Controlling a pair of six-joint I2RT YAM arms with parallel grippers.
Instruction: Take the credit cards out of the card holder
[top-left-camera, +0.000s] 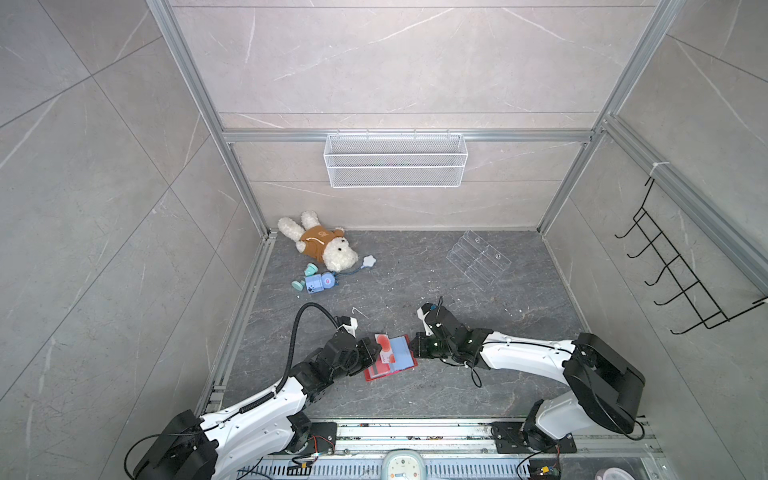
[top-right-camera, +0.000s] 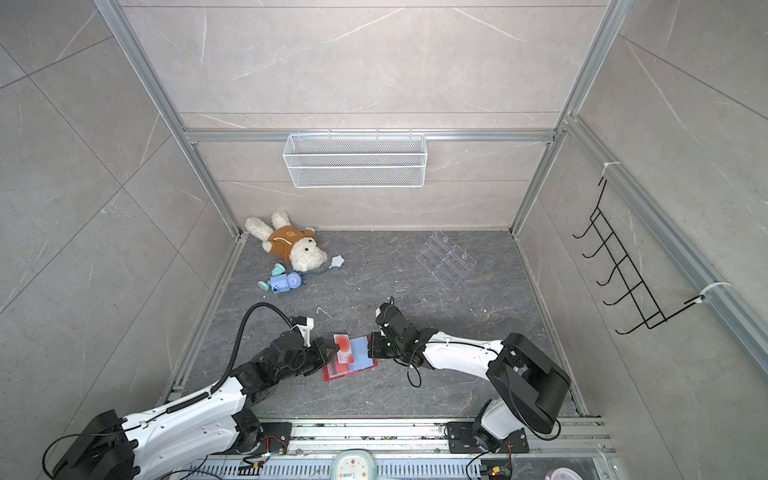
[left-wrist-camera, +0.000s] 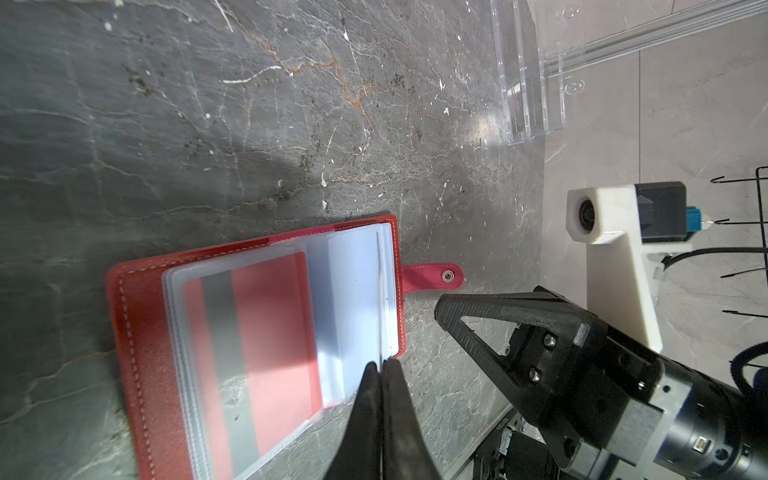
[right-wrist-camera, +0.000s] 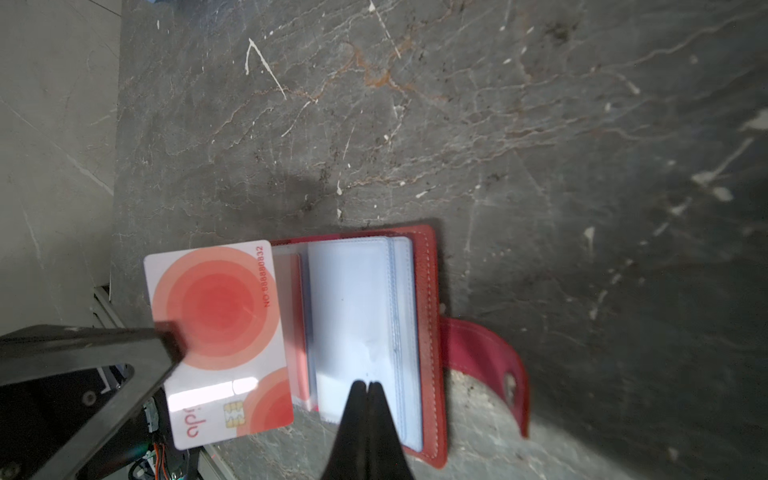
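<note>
Left gripper (left-wrist-camera: 380, 366) is clamped on one credit card (right-wrist-camera: 216, 307), holding it by an edge over the open card holder (left-wrist-camera: 137, 332), which lies flat on the dark stone table (top-left-camera: 395, 291) between the two arms. Right gripper (right-wrist-camera: 368, 385) has its jaws pressed together, tips at the pale blue sleeves (right-wrist-camera: 353, 299), perhaps touching them. A second credit card (left-wrist-camera: 270, 332) sits inside a clear sleeve

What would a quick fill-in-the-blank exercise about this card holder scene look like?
The card holder lies ____ on the table.
The left end effector grips a credit card printed with red ____.
A second card sits inside a clear ____.
The right end effector is ____.
Missing: open; circles; sleeve; shut.
</note>
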